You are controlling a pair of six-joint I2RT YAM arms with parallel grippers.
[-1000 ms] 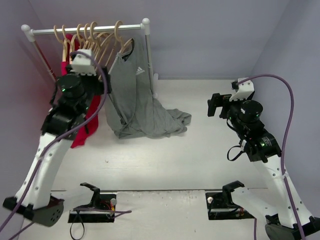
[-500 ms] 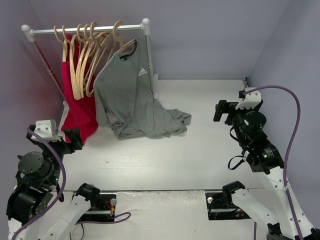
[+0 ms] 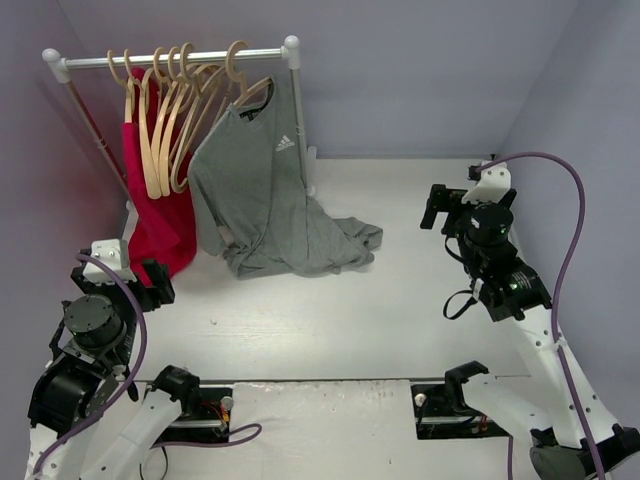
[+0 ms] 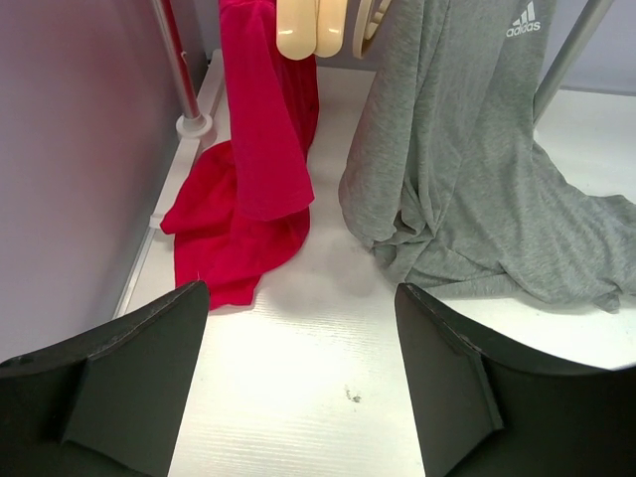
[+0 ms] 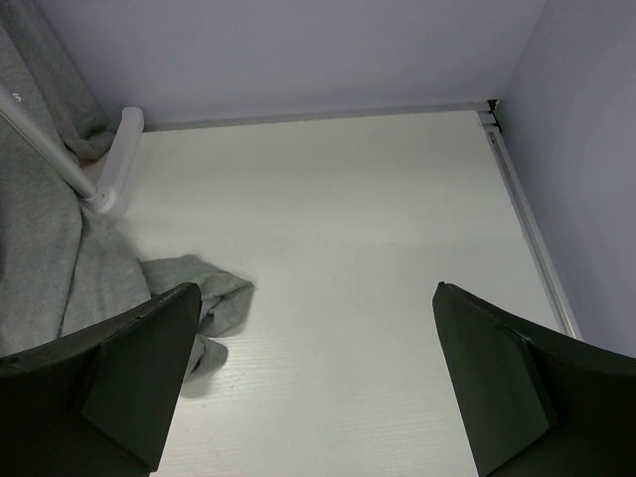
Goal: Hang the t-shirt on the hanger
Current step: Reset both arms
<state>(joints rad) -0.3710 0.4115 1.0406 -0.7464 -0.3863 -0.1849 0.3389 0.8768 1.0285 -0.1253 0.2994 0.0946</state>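
Observation:
The grey t-shirt (image 3: 262,190) hangs from a pale wooden hanger (image 3: 253,94) at the right end of the rack rail, white logo facing out. Its lower part lies bunched on the table. In the left wrist view the t-shirt (image 4: 477,169) hangs ahead to the right. In the right wrist view its hem (image 5: 60,268) lies at the left. My left gripper (image 3: 160,284) is open and empty, high above the table at the near left, well clear of the shirt; it also shows in its wrist view (image 4: 303,388). My right gripper (image 3: 434,208) is open and empty at the right, and in its wrist view (image 5: 318,378).
A red garment (image 3: 160,215) hangs left of the t-shirt and trails onto the table (image 4: 248,238). Several bare wooden hangers (image 3: 165,120) hang on the white rail (image 3: 170,59). The rack post foot (image 5: 117,159) stands by the back wall. Walls close in left and right.
My left arm has let go at the rack and drawn back down to the near left; the t-shirt now hangs free and spread. My right gripper has shifted only slightly.

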